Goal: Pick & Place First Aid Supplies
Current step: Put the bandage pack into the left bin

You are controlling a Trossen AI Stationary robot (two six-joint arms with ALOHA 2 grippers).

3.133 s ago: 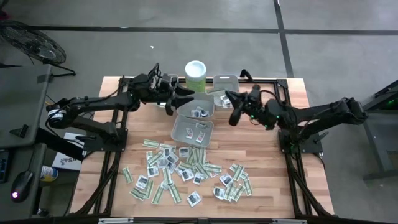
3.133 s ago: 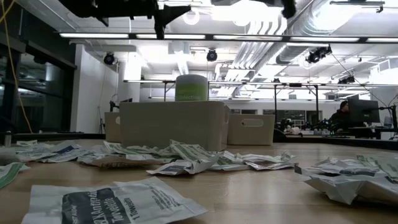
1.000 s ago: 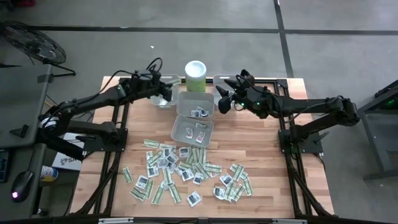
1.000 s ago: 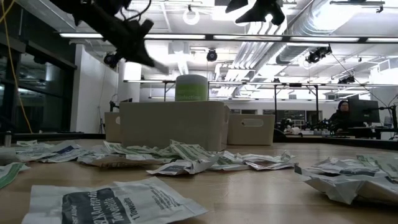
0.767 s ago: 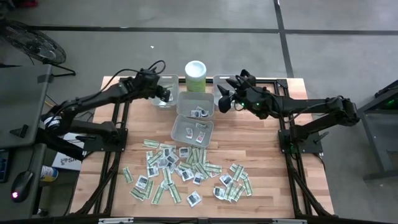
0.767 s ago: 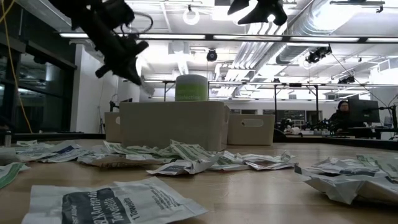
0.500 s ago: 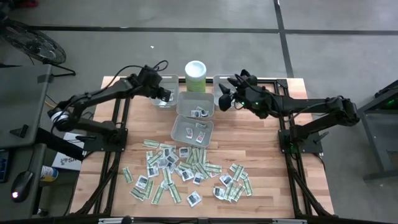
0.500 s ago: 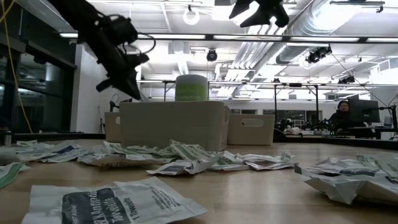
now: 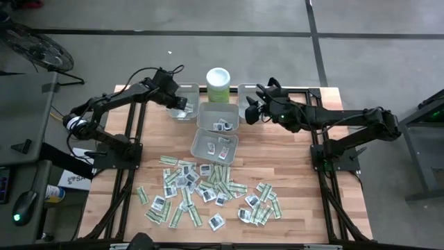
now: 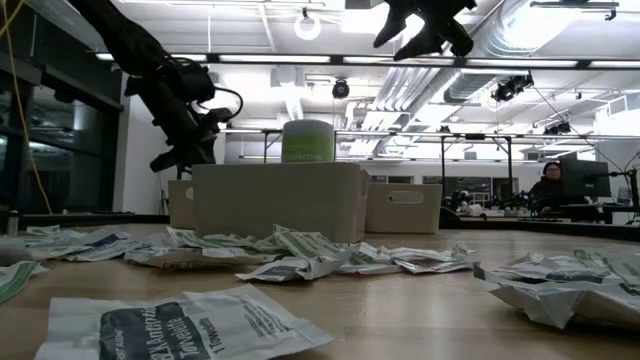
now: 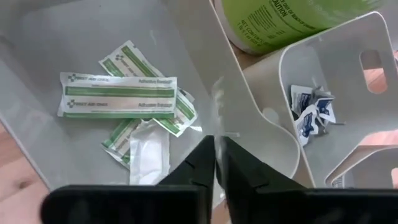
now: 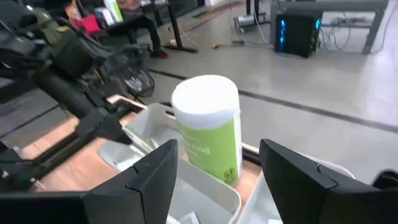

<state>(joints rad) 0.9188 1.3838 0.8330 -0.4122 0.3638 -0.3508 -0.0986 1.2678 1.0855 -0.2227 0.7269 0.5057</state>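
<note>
The left hand (image 9: 182,105) hangs over the far-left bin (image 9: 171,112) at 11 o'clock on the tabletop (image 9: 291,173), fingers pressed together above green-white strips (image 11: 118,93). Most packets (image 9: 208,191) lie scattered toward 6 o'clock. At 1 o'clock the right hand (image 9: 248,111) hovers spread wide, beside the canister (image 9: 218,85).

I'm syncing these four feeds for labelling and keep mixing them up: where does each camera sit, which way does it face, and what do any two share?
High view: above the table, straight down; both arms, left gripper, right gripper, scattered packets.
Low view: table height, level across packets into the room; arms enter from above.
Left wrist view: looks past its shut fingers into a grey bin holding strips.
Right wrist view: between open fingers toward the canister.
Shared: the canister shows in all four.
</note>
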